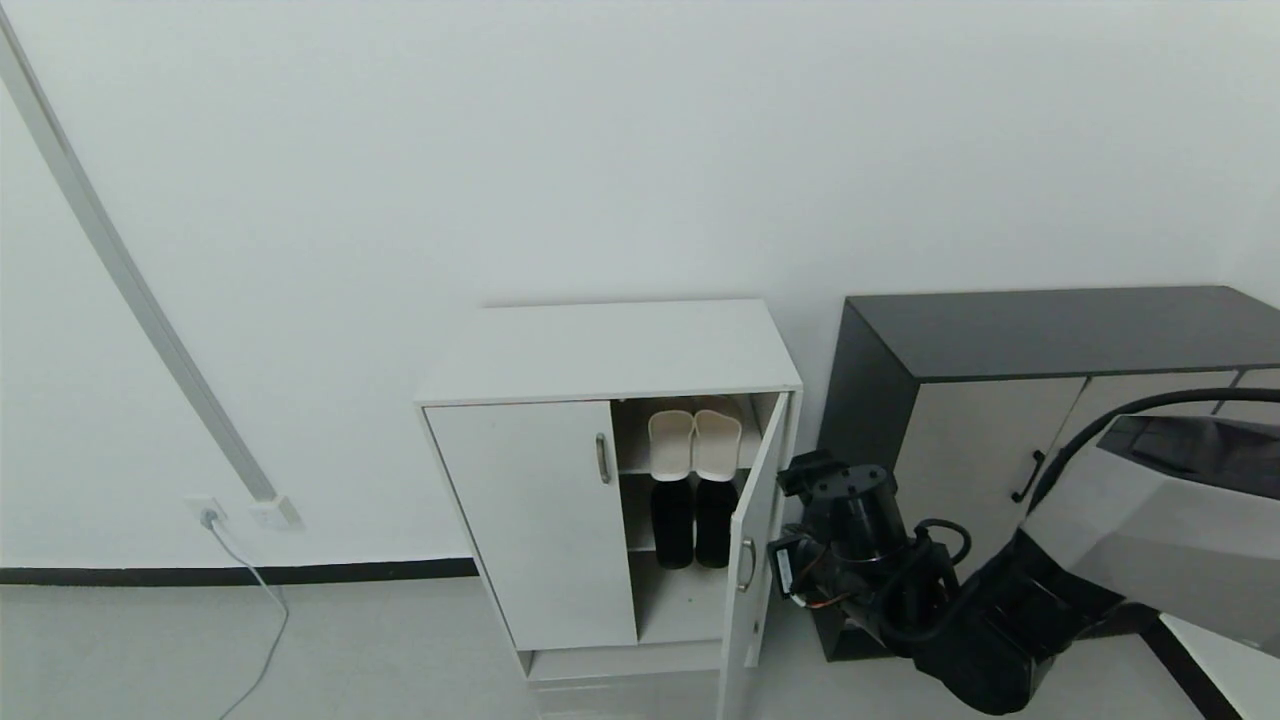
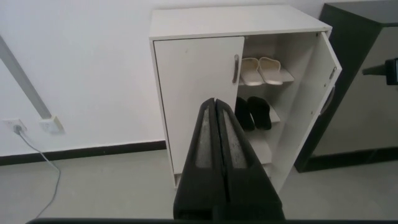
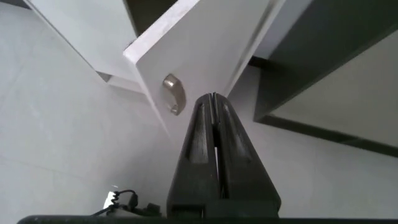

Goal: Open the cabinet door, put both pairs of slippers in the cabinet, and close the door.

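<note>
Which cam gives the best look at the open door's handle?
Right wrist view: the handle sits close and large on the open door, just ahead of the right pincer. Head view shows it small and side-on. Left wrist view shows at most a thin sliver at the door's edge.

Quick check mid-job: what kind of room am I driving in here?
Probably a plain indoor room set up like an entryway: a white shoe cabinet holding white slippers and black slippers, a dark cabinet beside it against a bare wall, and a wall socket low down.
</note>
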{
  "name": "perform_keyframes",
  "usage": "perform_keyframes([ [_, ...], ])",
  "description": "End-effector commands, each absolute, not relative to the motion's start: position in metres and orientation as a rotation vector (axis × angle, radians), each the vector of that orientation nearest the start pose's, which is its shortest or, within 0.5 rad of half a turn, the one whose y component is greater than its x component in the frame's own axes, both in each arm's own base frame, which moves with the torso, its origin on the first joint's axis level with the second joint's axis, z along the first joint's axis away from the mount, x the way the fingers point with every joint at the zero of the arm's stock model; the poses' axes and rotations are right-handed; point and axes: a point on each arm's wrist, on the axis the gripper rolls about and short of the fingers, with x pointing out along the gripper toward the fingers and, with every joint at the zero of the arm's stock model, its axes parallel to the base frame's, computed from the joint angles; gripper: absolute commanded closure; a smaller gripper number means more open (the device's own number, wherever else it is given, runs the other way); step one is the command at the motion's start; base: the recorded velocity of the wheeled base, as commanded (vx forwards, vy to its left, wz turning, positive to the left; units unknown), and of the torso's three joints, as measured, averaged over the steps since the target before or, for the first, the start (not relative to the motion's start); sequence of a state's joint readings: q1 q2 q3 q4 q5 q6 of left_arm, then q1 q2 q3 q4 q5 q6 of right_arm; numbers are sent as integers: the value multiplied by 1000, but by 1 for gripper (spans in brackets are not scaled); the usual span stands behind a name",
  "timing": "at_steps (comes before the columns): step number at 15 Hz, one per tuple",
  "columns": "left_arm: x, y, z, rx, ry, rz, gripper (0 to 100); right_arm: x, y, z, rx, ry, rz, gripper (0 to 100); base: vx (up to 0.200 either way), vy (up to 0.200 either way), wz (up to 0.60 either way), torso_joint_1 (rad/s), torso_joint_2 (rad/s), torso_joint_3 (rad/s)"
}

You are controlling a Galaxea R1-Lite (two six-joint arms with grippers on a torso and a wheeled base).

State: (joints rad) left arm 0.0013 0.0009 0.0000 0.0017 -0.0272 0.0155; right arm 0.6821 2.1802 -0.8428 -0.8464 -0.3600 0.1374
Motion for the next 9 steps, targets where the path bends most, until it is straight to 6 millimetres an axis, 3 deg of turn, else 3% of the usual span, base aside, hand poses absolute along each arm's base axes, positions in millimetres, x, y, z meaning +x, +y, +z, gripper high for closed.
perform_keyframes([
  [1,-23,-1,75,15,3,-26,100,307,240,26,-122,468,289,100,0,0,0,0,0,0],
  [4,-23,-1,75,15,3,-26,100,322,253,20,-102,444,300,100,0,0,0,0,0,0],
  [7,-23,-1,75,15,3,-26,100,347,278,30,21,356,331,100,0,0,0,0,0,0],
  [9,-23,-1,75,15,1,-26,100,351,282,37,95,292,360,100,0,0,0,0,0,0],
])
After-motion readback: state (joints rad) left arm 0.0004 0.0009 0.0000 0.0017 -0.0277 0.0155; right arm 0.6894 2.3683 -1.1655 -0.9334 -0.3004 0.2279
